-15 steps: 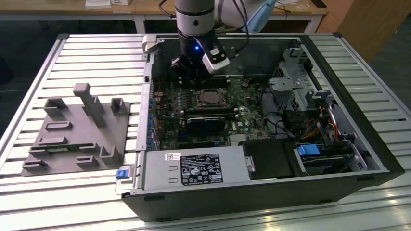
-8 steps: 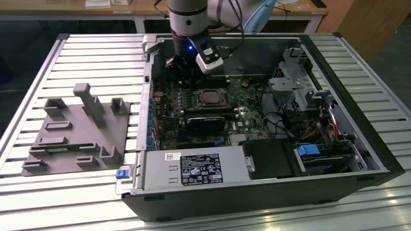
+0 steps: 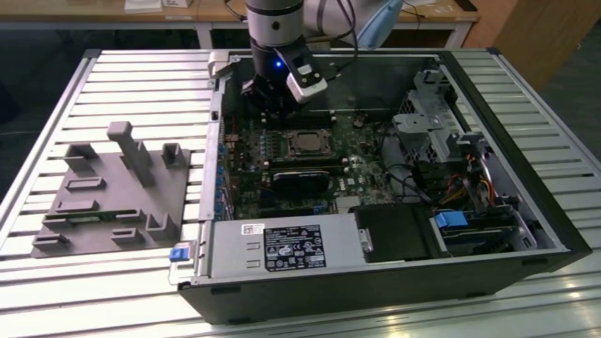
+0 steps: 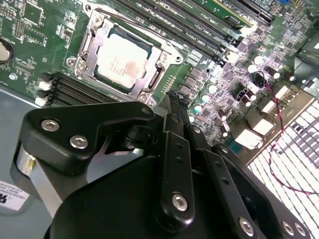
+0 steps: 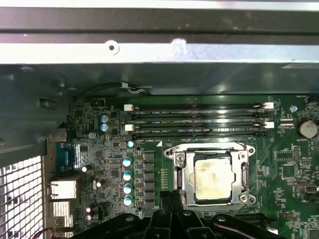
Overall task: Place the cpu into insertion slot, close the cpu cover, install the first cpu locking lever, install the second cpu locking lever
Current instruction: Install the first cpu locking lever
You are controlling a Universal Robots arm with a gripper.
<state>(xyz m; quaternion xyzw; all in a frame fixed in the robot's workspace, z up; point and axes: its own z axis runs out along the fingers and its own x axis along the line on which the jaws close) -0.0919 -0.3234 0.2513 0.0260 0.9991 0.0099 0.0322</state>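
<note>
One cpu (image 5: 213, 178) lay in one insertion slot (image 5: 209, 148) under one cpu cover (image 5: 189, 175), near one gripper (image 5: 172, 195), jaws pinched together.

The cpu (image 5: 213, 178) (dull silvery-beige top up) sits flat in the insertion slot (image 5: 209, 147). The silver cpu cover (image 5: 243, 174) lies closed around it.

Dull silvery-beige, with a faint reddish stain, on the small flat square cpu (image 4: 122, 62). Bright silver on the thin square metal cpu cover (image 5: 187, 174). Deep green on the large circuit board (image 5: 289, 169), dotted with pale blue round capacitors (image 5: 127, 175). Matte black on the angular gripper (image 4: 175, 97).
</note>
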